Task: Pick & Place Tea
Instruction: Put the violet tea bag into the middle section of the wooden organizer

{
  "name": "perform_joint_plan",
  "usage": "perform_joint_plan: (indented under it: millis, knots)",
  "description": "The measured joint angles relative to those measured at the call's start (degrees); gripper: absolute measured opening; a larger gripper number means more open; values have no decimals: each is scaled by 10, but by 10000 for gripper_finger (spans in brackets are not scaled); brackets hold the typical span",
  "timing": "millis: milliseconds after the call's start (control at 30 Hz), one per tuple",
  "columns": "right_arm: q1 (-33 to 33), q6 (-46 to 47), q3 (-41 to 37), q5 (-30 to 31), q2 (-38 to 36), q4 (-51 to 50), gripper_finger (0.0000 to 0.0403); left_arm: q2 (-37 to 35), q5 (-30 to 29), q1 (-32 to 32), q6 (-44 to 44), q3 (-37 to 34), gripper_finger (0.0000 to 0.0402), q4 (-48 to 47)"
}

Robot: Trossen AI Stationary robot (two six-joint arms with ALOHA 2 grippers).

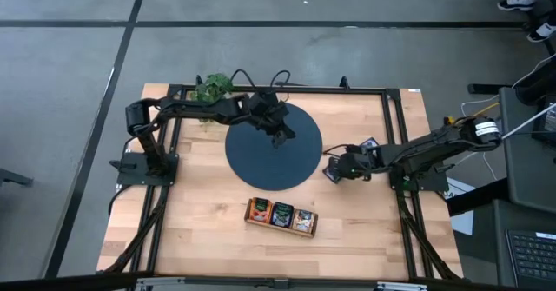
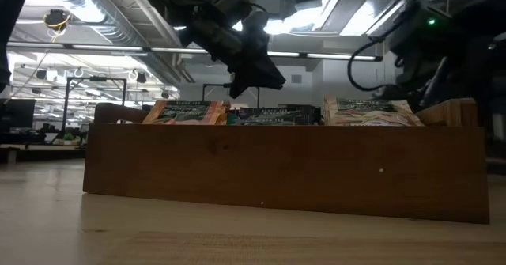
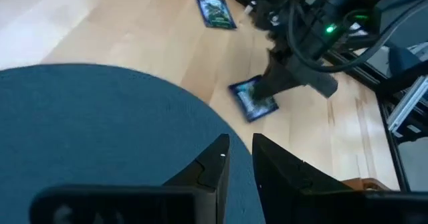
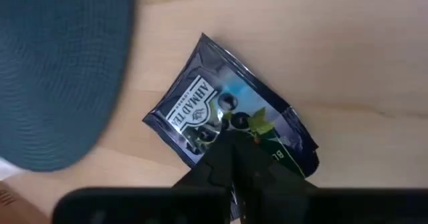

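Observation:
A dark tea sachet with blue-green print (image 4: 214, 103) lies on the wooden table just right of the round dark mat (image 1: 261, 165). My right gripper (image 4: 233, 150) is down on it, shut. A second dark sachet (image 1: 368, 143) lies flat on the table behind it, also seen in the left wrist view (image 3: 215, 11). My left gripper (image 3: 241, 154) hovers over the mat's far part (image 1: 283, 137), with a narrow gap between its fingers and nothing in it. My right gripper comes at the sachet from above, slanting down, and its fingertips (image 4: 224, 147) meet on the sachet's printed face near one side (image 4: 231, 127). The fingers themselves hide what they pinch. The sachet still lies on the table (image 3: 253, 102).
A long brown tray (image 1: 281, 214) near the front edge holds orange, dark and pale sachets in three compartments; it fills the low view (image 2: 285, 170). A green plant (image 1: 211, 87) stands at the back left. A black frame (image 1: 395, 152) rims the table.

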Motion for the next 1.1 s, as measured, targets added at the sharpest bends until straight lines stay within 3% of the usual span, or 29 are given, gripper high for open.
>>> perform_joint_plan:
  millis: [200, 400, 533, 667, 800, 1100]
  knots:
    - [-9, -28, 0, 7, 20, 75, 21, 17, 10, -15, -19, 0, 61, 13]
    - [-9, -70, 47, 11, -1, 67, 34, 24, 33, -34, -18, 0, 61, 25]
    - [-4, -87, 95, 5, -15, 1, 28, 23, 29, -48, -6, 0, 52, 39]
    - [6, -88, 147, 0, -18, -130, 19, 26, 30, -52, -6, 0, 25, 64]
    - [15, -77, 185, -2, -18, -241, 12, 72, 43, -55, -6, 42, 4, 48]
    - [15, -56, 175, -3, -18, -257, 10, 150, 67, -62, 32, 142, 3, -8]
